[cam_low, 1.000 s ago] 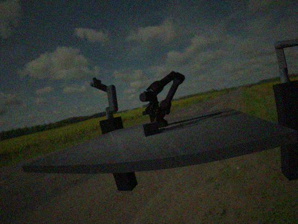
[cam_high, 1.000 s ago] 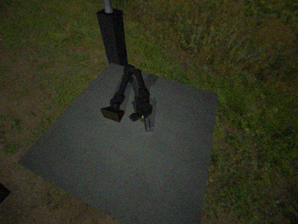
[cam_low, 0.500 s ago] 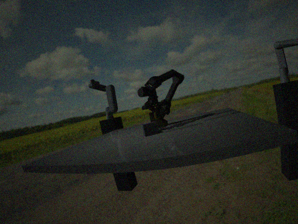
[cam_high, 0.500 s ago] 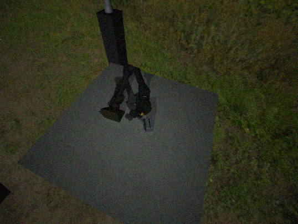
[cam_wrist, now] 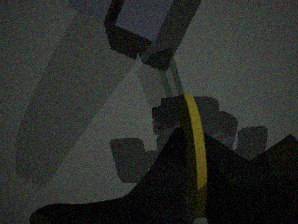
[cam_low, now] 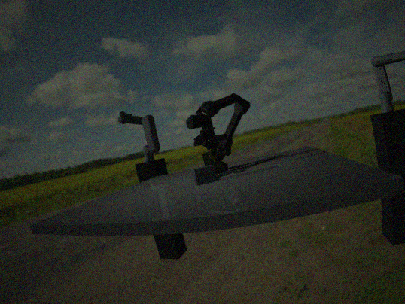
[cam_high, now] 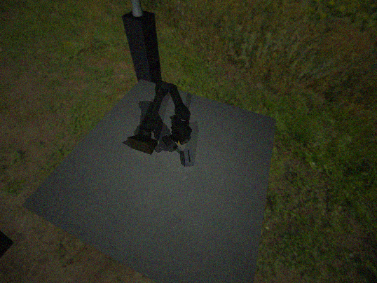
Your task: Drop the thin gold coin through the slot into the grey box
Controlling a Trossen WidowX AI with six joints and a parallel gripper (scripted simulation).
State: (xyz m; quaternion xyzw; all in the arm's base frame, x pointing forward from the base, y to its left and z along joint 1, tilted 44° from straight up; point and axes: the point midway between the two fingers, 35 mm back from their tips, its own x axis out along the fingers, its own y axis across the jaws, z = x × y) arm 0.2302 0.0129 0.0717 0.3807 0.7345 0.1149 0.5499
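Hand [cam_wrist: 189, 183] clamped on coin [cam_wrist: 194, 139], edge-on at lower centre of wrist view, box [cam_wrist: 154, 12] at upper centre on the worktop [cam_high: 175, 210]; risk: coin twists in the thin grip and jams across the narrow slot.

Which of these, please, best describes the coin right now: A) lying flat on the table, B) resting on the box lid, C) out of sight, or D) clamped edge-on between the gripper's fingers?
D: in the wrist view the coin shows as a thin yellow edge pinched in the shut gripper.
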